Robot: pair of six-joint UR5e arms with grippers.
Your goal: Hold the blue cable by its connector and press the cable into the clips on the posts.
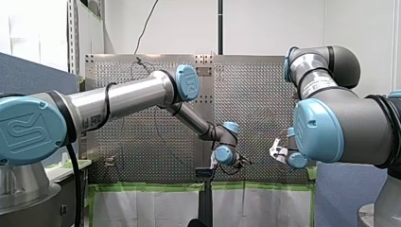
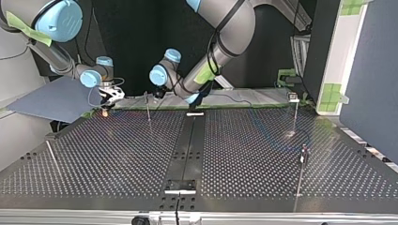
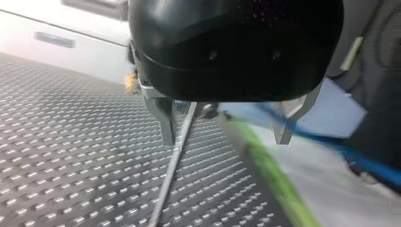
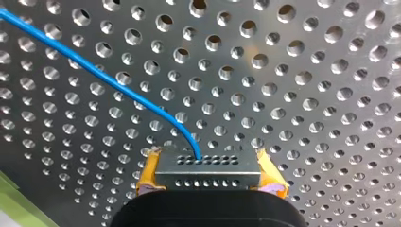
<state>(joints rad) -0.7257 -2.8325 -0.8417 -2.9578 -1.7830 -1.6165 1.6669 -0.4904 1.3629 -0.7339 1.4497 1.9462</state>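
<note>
Right wrist view: my right hand (image 4: pixel 210 166) clamps the connector (image 4: pixel 208 178).

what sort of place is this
Probably a robotics lab: my left arm and my right arm over a perforated table with thin posts, right gripper holding the connector of a blue cable.

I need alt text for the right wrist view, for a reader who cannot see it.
My right gripper holds a metal connector between its yellow pads. A blue cable leaves the connector and curves away over the perforated table.
</note>
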